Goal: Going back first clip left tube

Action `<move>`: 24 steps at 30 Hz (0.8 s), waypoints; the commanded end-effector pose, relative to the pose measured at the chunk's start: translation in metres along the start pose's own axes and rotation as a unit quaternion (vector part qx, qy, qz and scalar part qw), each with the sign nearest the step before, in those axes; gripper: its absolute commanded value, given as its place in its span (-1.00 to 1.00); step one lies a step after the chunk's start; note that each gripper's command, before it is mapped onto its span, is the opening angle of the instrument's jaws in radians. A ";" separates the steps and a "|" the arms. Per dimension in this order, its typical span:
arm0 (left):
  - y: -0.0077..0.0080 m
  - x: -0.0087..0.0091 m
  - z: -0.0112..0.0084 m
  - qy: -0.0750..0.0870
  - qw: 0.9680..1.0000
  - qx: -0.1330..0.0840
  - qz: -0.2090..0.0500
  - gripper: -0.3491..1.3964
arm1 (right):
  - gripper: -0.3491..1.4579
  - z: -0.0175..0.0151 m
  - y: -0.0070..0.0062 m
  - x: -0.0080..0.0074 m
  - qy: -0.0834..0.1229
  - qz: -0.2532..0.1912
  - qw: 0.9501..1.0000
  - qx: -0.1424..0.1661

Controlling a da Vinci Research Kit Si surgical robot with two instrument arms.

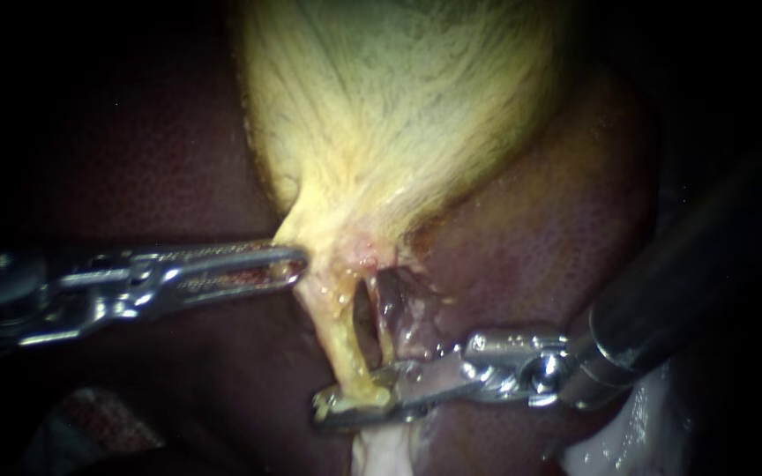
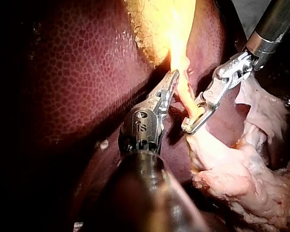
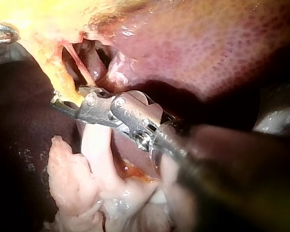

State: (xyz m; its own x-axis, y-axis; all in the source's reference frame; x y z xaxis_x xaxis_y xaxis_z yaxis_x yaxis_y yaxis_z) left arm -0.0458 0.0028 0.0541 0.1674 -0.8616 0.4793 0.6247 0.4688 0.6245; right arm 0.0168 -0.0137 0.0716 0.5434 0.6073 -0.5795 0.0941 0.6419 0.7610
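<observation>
Reaching in level from the left in the endoscope view, the left instrument (image 1: 288, 266) seems to pinch the neck of the gallbladder (image 1: 381, 115), jaws pressed together. The right instrument (image 1: 337, 404) slants down from the right, jaws clamped across the left tube (image 1: 341, 339), one of two tubes. In the left wrist view, two instruments flank that tube against the liver (image 2: 77, 72). The right wrist view shows the same clamp, low on the tube.

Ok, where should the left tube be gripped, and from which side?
Probably the left tube at its bare middle stretch, below the gallbladder, crossing it from the right like the right instrument: there a dark gap separates it from the neighbouring tube, so it stands free.
</observation>
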 end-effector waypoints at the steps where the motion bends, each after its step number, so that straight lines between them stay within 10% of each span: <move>1: 0.0000 0.0000 -0.0001 0.000 1.000 0.000 0.000 -0.85 | -1.00 0.0000 0.0000 0.0000 0.000 0.000 1.000 0.000; 9: 0.0000 0.0000 -0.0001 0.000 1.000 0.000 0.000 -0.85 | -1.00 0.0002 0.0000 0.0001 -0.001 0.000 1.000 -0.001; 15: -0.0001 0.0000 -0.0001 0.000 1.000 0.000 0.000 -0.85 | -0.15 0.0008 0.0001 0.0005 0.021 -0.001 1.000 0.005; 24: -0.0003 0.0000 -0.0003 0.000 1.000 0.000 0.000 -0.85 | 0.05 0.0015 0.0002 0.0012 0.036 -0.103 0.994 -0.014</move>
State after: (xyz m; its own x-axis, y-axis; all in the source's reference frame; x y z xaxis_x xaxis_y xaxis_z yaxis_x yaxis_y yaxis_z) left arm -0.0457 0.0026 0.0537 0.1672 -0.8616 0.4793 0.6242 0.4688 0.6250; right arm 0.0188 -0.0135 0.0715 0.4508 0.4777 -0.7541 0.1814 0.7781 0.6014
